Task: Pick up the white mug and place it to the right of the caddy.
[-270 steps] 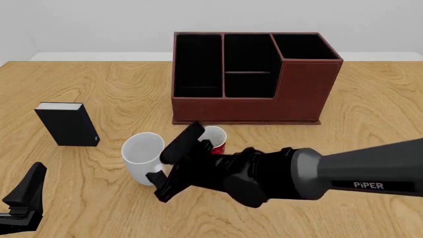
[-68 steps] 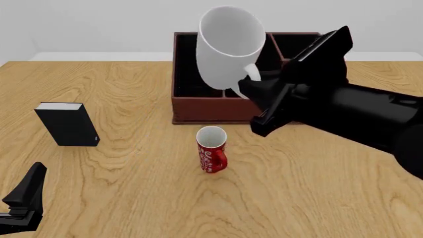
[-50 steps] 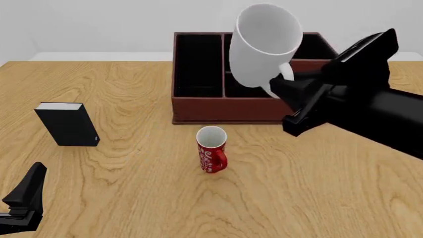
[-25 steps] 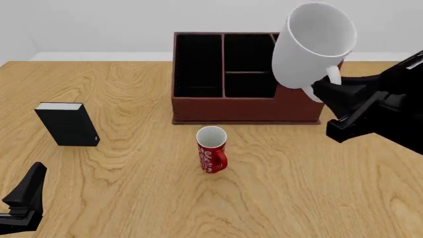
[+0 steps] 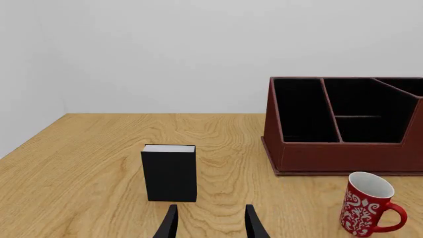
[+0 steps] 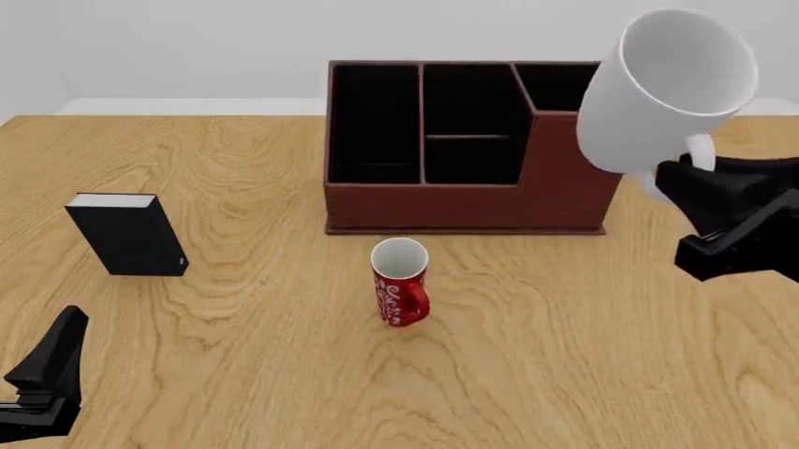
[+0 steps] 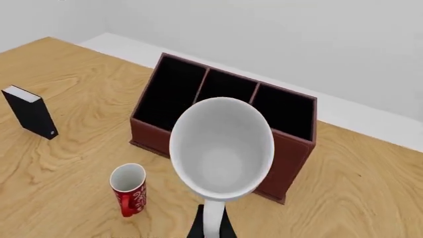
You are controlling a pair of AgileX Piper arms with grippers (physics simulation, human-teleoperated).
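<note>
Two grippers show in the front view. The left gripper (image 6: 44, 379) sits low at the near left edge of the wooden table (image 6: 225, 168), and in its wrist view its two fingers (image 5: 170, 225) stand parted with nothing between them. Just ahead of it stands a small black box with a white top (image 6: 127, 234), upright on the table's left side. Near the middle, a red mug (image 6: 399, 281) with white script stands upright, its mouth showing nothing inside, a little in front of the caddy (image 6: 469, 150). The caddy rests at the far centre; its three black-lined compartments look empty, the rightmost section taller. At the right, the white mug (image 6: 661, 94) is held in the air, tilted with its open mouth toward the camera, overlapping the caddy's right end in the front view. The right gripper (image 6: 699, 192) sits just below it, clamped on the loop handle (image 7: 211, 218); the right wrist view looks straight into the mug's empty bowl
</note>
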